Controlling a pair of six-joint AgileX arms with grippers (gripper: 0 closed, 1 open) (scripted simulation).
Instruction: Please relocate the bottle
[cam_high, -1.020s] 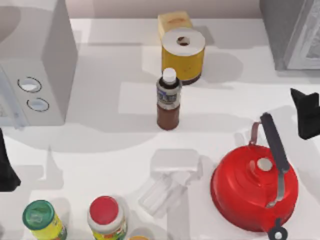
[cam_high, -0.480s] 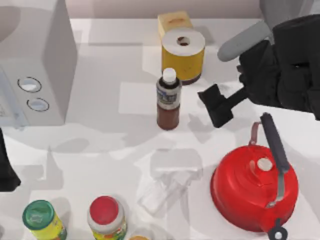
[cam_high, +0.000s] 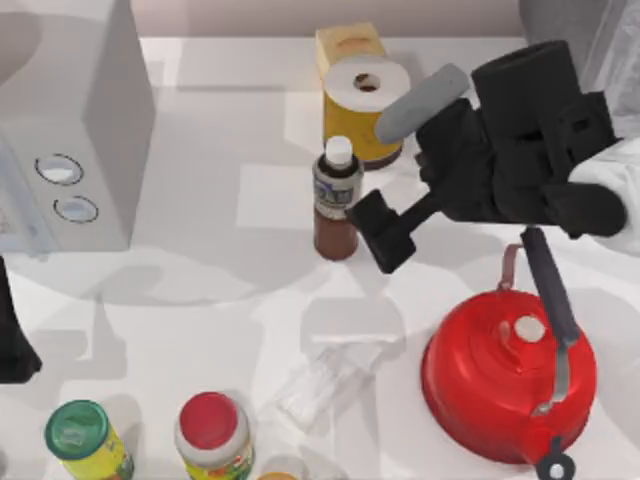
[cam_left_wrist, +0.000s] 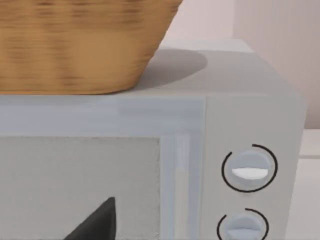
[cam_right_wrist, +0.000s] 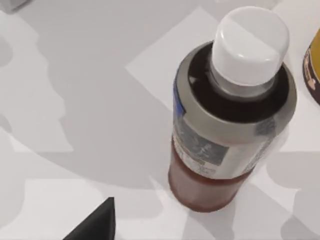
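The slim reddish-brown, white-capped bottle (cam_high: 337, 200) stands upright just left of the right gripper (cam_high: 380, 232), almost touching; whether the fingers are spread, I cannot tell. The left arm is parked, farther off.

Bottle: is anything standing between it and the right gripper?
Nothing visible does. The right gripper hangs just beside the bottle, on its right in the top view, with bare table between them. The yellow roll stands behind the bottle, off that line.
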